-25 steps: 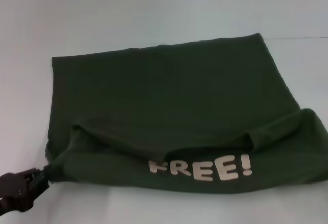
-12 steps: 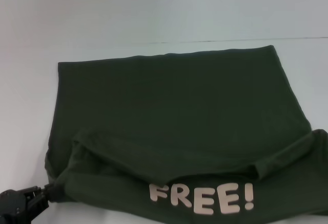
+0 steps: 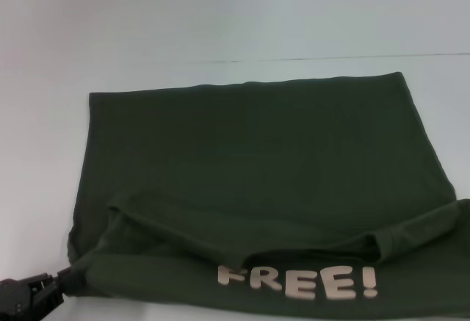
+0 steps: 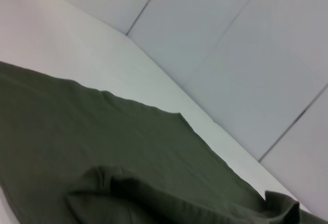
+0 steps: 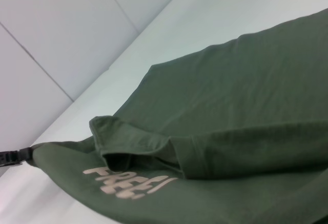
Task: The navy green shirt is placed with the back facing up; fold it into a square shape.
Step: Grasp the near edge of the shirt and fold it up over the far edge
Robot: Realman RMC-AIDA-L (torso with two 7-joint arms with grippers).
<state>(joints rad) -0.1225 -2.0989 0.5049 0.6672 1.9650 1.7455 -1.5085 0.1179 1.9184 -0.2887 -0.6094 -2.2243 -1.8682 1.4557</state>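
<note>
One corner of the shirt [image 3: 257,159] is clenched in my left pincer [image 3: 55,286] at the table's [image 3: 220,12] near edge, dragged nearer than a second ago, so the fold is under way; my right pincer is unseen.

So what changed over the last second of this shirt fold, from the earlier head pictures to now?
The left gripper drew back toward the robot, dragging the navy green shirt with it: the far hem and the "FREE!" lettering both sit nearer the robot than before. No grab or release: the gripper stays pinched on the shirt's near left corner. The near edge stays folded over, print up. The right gripper is not visible.
</note>
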